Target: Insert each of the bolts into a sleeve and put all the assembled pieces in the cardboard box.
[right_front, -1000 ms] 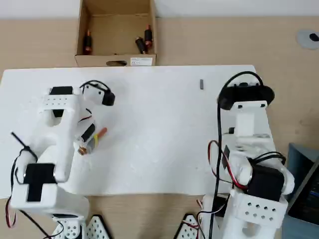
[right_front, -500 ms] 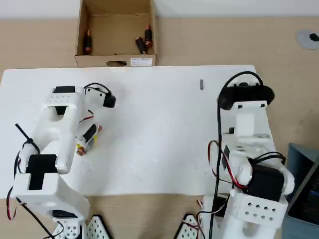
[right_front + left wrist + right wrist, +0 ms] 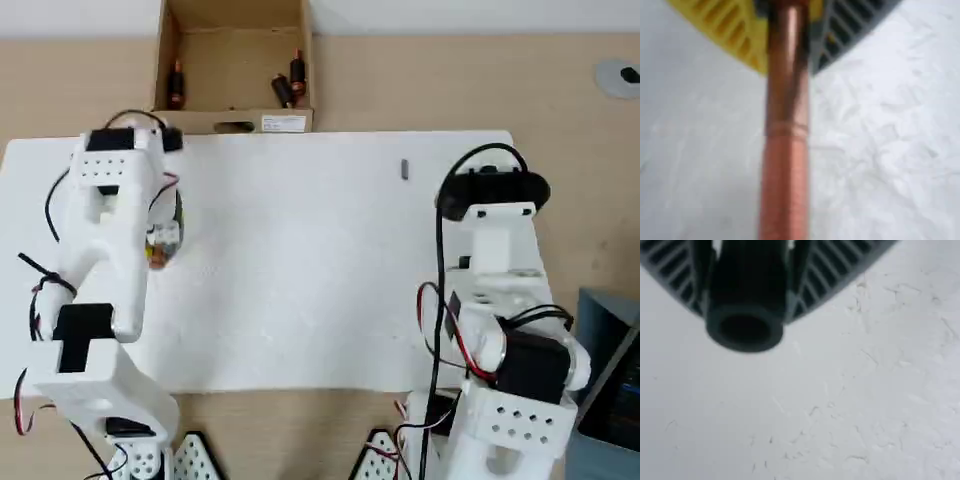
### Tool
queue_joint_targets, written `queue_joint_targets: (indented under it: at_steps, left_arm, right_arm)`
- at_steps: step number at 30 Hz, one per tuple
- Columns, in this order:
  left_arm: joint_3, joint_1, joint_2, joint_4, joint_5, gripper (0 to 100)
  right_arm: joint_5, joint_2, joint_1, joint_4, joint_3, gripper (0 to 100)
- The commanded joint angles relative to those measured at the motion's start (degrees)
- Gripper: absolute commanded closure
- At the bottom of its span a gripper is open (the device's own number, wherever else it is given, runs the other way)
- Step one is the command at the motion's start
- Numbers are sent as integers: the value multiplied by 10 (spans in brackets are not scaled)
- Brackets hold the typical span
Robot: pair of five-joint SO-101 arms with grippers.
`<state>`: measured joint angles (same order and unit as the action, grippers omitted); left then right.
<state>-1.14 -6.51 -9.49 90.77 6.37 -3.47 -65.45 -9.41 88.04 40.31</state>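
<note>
**Grip on both parts: bolt (image 3: pixel 785 165) left, sleeve (image 3: pixel 745 327) right**

The left gripper (image 3: pixel 787 35) pinches the bolt between its yellow and grey fingers. The copper shaft sticks out over the white sheet (image 3: pixel 300 280). In the high view the left arm (image 3: pixel 105 250) lies at 9 o'clock on the table, with its wrist near the cardboard box (image 3: pixel 160 75).

The right gripper (image 3: pixel 747 285) is clamped on the black sleeve, with a ribbed finger on either side and the open bore facing the wrist camera. The right arm (image 3: pixel 495 300) stands at 4 o'clock.

The cardboard box sits at 11 o'clock and holds three assembled pieces (image 3: pixel 284 90). One is by its 9 o'clock wall and two are close together by its 3 o'clock wall.

A small grey piece (image 3: pixel 404 169) lies on the white sheet at 1 o'clock, apart from both arms.
</note>
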Motion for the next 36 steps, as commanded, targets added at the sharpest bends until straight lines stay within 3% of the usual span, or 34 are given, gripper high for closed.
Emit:
queue_joint_targets:
  at_steps: [1,6,11,21,36]
  left_arm:
    - [57,-6,35,-25,-63,994]
    - [58,-21,37,-69,-216,995]
    - [50,-36,30,-90,-429,995]
    - [34,-45,3,-149,-695,994]
    - [34,-45,-31,-120,-847,989]
  right_arm:
    - [1,-4,-2,-15,-1,988]
    - [1,-4,-2,-14,1,988]
    - [1,-4,-2,-14,1,988]
    - [1,-4,-2,-14,1,988]
    - [1,-1,-2,-15,2,988]
